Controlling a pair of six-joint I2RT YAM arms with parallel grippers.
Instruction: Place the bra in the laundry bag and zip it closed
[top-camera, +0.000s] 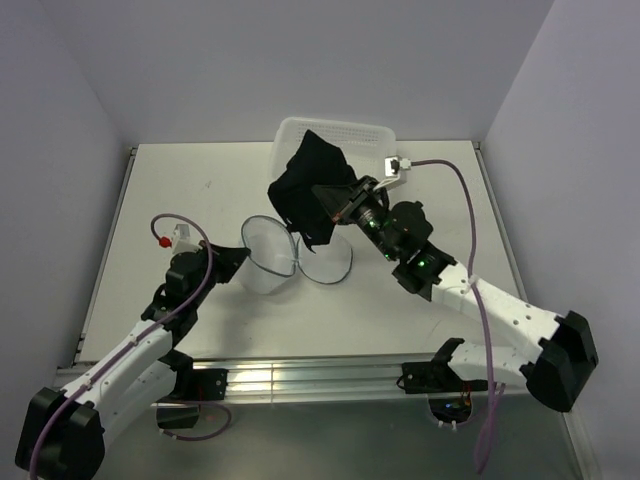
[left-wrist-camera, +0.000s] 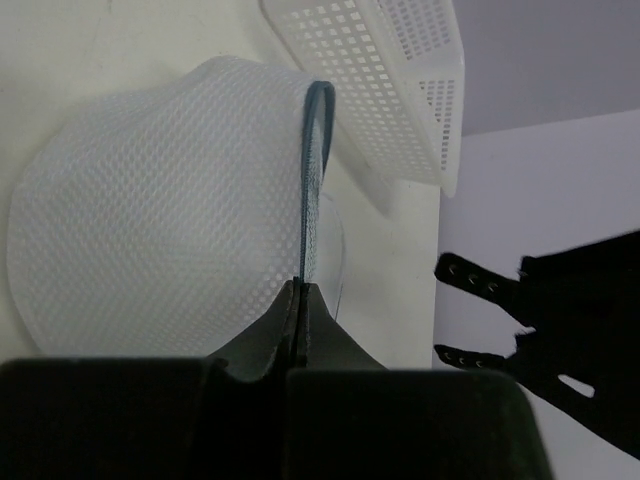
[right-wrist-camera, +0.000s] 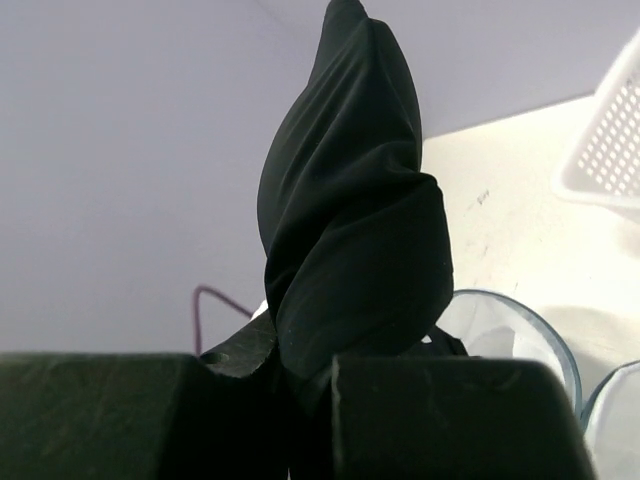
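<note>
The left gripper (left-wrist-camera: 300, 298) pinches the zipper rim of the open laundry bag (top-camera: 268, 256). To its right, the right gripper (top-camera: 343, 207) clamps the bra (top-camera: 308, 188), which dangles from it above the bag, near the basket (top-camera: 340, 132).

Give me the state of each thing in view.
bra: off the table, bunched in the right fingers.
laundry bag: unzipped, halves apart, bra not inside.
left fingers: shut on the laundry bag's rim.
right fingers: shut on the bra.
basket: upright, at the table's far edge.
</note>
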